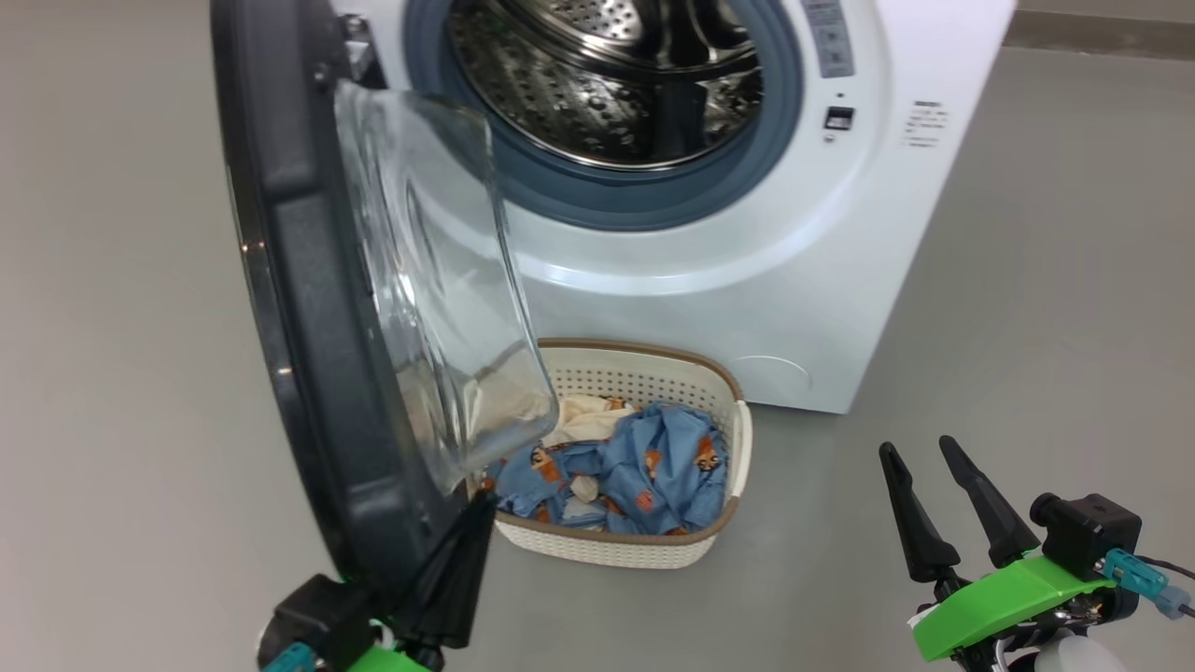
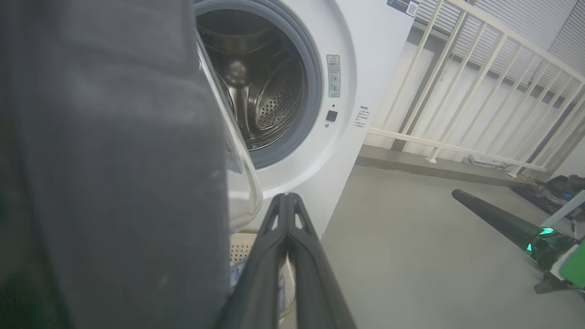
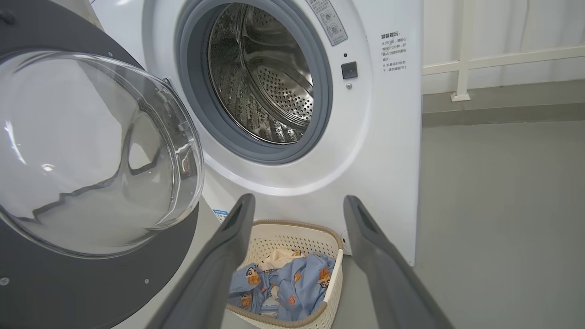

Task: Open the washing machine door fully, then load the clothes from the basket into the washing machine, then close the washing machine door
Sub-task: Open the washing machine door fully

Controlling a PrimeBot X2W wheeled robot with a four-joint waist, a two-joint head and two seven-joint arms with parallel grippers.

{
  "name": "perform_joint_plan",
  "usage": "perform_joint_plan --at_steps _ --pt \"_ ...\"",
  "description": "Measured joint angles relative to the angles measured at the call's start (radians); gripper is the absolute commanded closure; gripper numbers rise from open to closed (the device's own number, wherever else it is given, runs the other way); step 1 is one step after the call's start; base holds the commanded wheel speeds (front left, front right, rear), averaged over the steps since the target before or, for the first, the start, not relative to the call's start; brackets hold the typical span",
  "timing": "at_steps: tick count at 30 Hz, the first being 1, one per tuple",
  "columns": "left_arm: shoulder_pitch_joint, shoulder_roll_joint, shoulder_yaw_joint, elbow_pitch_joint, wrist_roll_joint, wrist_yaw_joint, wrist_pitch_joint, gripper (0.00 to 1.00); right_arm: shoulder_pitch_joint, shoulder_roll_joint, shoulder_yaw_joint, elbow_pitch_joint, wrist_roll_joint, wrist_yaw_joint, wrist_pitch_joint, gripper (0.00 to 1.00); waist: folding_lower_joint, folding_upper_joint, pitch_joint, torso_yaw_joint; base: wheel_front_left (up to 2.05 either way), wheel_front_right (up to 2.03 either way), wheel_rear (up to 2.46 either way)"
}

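Since the washing machine door (image 1: 308, 308) hangs part-open over the basket (image 1: 653, 350) of clothes (image 1: 644, 467), the left hand (image 1: 478, 504) — clenched, empty, at its inner rim — could slip, leaving loading blocked; right hand (image 1: 915, 446) spread, idle.

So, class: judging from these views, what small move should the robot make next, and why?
Probably the shut left gripper should nudge the washing machine door further outward: it stands only partly open, and in the head view its glass bowl covers part of the basket holding the clothes.
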Motion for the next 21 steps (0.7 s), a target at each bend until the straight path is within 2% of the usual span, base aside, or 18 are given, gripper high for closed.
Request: perform_joint_plan --at_steps 14,21 --pt "0.005 0.075 0.109 0.004 -0.030 0.051 0.017 1.00 0.001 0.016 -0.017 0.001 0.000 0.000 0.000 0.00 0.0000 0.0000 -0.015 0.106 0.00 0.00 0.00" --pt "-0.022 0.137 0.182 0.041 -0.061 0.053 0.054 1.00 0.001 0.026 -0.026 0.000 0.000 0.000 0.000 0.00 0.0000 0.0000 -0.008 0.145 0.00 0.00 0.00"
